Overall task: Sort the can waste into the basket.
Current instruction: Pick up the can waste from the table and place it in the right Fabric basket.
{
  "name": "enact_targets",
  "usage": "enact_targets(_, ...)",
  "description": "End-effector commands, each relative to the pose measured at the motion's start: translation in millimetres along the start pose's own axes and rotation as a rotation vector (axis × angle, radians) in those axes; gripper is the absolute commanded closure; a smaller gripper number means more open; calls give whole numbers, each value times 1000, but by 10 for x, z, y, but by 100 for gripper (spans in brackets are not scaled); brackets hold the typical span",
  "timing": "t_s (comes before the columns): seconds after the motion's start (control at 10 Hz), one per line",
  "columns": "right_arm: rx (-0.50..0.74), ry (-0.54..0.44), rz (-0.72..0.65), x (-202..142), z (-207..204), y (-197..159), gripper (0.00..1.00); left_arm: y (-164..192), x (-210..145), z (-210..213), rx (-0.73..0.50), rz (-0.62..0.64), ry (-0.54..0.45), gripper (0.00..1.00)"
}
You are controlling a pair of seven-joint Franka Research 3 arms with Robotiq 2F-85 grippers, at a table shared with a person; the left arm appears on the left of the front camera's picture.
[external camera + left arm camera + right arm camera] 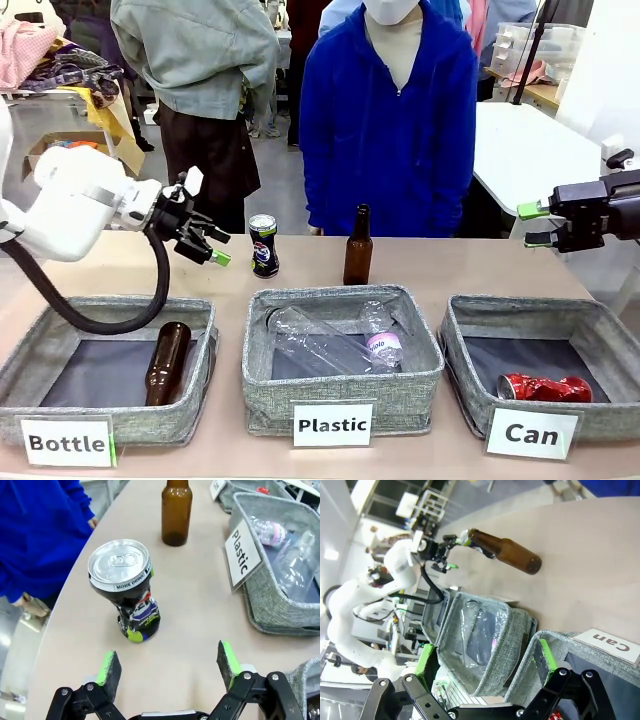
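Along the far strip of the smooth tan table [450,268], the front view gives me the dark Pepsi can [263,245] standing upright under its silver top, a little apart from an upright brown glass bottle [358,247]; my left gripper [221,248] hovers just beside the can, jaws spread wide and empty; my right gripper [534,225] hangs over the table's far right side, equally wide and empty; the crushed shiny red can [545,388] lies on the dark floor of the grey woven Can basket [455,340]; the Plastic basket [400,395] holds crumpled clear bottles [330,345]; the Bottle basket [25,370] holds a second brown bottle [167,362] lying down; a person in a blue fleece [390,120] stands opposite.

From the left wrist, the Pepsi can [127,587] stands ahead of my green-padded fingers [109,667], not between them; its body is dented and pinched below the round lid; the brown glass bottle [176,512] stands beyond it.

From the right wrist, my fingers [545,660] sit far apart with nothing between them, above the fabric rim of the Can basket [570,641]; its white label [615,642] shows at the edge.
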State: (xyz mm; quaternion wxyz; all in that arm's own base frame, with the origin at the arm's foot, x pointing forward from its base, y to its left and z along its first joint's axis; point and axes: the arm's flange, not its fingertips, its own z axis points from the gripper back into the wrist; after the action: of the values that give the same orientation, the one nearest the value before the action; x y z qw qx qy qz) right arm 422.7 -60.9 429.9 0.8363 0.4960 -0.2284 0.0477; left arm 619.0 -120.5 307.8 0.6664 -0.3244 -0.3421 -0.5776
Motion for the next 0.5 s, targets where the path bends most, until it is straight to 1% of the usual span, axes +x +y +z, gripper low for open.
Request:
enact_targets(0.0, 7, -3, 21, -4, 19, 10, 0, 281, 93, -69, -65, 63, -42, 0)
enact_targets(0.1, 7, -3, 21, -4, 19, 10, 0, 354, 110, -142, -80, 88, -53, 0)
enact_targets(0.3, 7, -3, 21, -4, 19, 10, 0, 413, 141, -295, -70, 124, -11, 0)
enact_targets(0.4, 7, -3, 21, -4, 19, 10, 0, 425, 150, -374, -60, 120, 3, 0)
